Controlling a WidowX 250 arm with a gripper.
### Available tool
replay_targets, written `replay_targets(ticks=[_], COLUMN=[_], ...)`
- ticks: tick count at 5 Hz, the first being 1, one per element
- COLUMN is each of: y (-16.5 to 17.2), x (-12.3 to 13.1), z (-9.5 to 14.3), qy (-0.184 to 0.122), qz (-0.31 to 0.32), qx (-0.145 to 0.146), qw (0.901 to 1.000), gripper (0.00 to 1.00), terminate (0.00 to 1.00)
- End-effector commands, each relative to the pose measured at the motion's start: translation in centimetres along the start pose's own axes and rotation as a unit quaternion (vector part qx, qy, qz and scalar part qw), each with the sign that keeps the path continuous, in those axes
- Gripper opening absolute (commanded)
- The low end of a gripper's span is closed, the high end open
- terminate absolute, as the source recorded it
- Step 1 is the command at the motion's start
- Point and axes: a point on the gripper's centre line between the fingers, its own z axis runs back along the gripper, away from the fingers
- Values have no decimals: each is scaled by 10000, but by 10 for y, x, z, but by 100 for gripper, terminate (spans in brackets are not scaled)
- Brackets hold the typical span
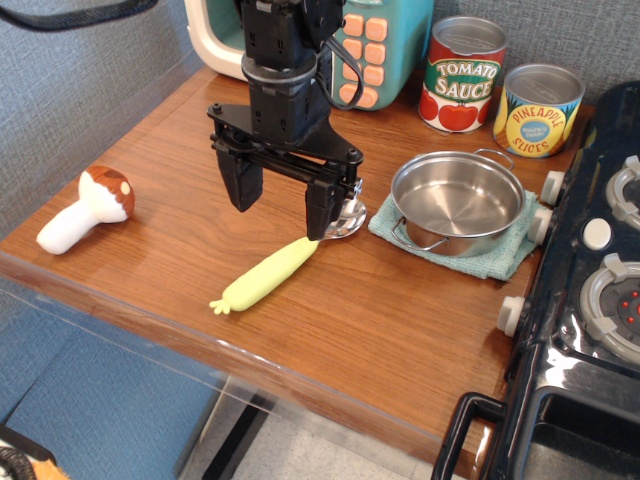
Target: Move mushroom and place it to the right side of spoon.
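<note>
At the far left of the wooden table (180, 150) lies the mushroom (86, 209). It is on its side, with the thick white stem pointing to the lower left and the reddish-brown cap to the upper right. It is close to the left front edge of the table and nothing touches it.

To the right of it, well apart, the gripper (281, 198) hangs above the table. Its two black fingers are spread apart and there is nothing between them. The left finger is over bare wood, and the right finger is in front of the metal bowl of the spoon (275, 269), so part of this bowl is hidden. It is not possible to tell if the finger touches the spoon or only stands above it.

The spoon lies diagonally. Its pale yellow-green handle goes to the lower left and ends in a small tip near the front edge, and its shiny bowl is at the upper right, just beside the cloth.

Behind the arm stands a toy appliance (385, 45) in white and teal with orange buttons.

More to the right, a steel pot (457, 201) with two wire handles sits on a teal cloth (505, 255). The pot is empty. Behind it stand two cans, the tomato sauce can (461, 74) and, just beside it, the pineapple slices can (538, 110).

At the right edge is a black toy stove (590, 330) with white knobs along its left side.
</note>
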Motion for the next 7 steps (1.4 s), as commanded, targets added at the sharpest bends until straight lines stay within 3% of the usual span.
replay_targets(ticks=[1, 2, 4, 6, 7], y=[0, 30, 123, 214, 215], x=[0, -18, -40, -63, -65], z=[0, -8, -21, -47, -63], qy=[0, 61, 19, 501, 683], qz=[0, 255, 428, 1247, 1251], qx=[0, 109, 294, 40, 50], qw=[10000, 9996, 9986, 9909, 9898], gripper=[100, 100, 100, 100, 100], terminate=[0, 0, 0, 0, 0])
